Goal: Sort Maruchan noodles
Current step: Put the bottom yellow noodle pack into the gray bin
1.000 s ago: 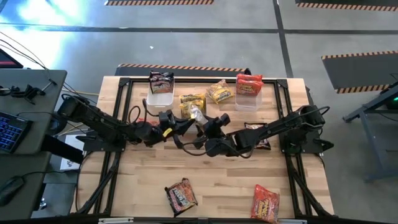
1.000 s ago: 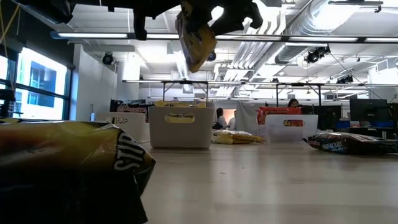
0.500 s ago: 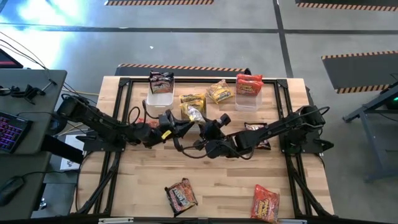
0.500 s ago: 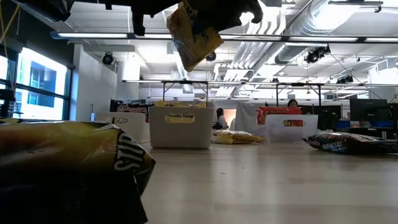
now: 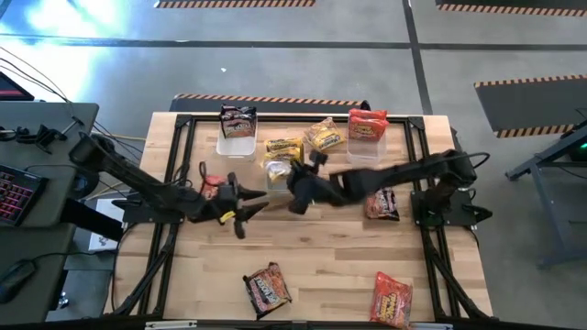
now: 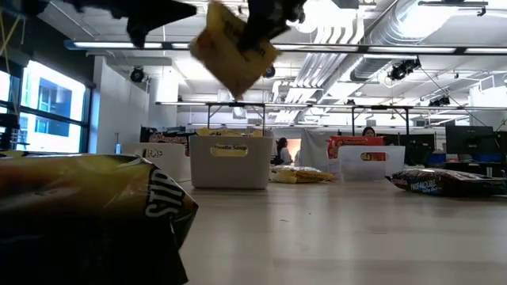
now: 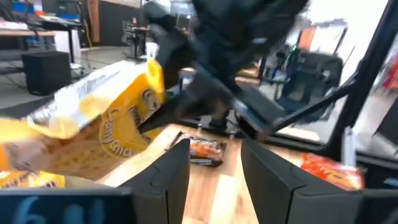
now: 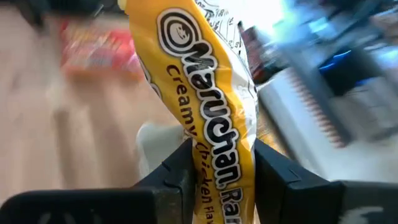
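Yellow Maruchan packet (image 8: 208,124), label legible only in the wrist views, pinched by right claw (image 8: 217,165) above surface centre; left claw (image 7: 214,168), fingers spread, holds nothing; low view crops both claws.

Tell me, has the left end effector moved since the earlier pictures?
Yes. In the high view the left end effector has pulled back from the yellow packet, away from the bins, and stands open; the right end effector holds the packet.
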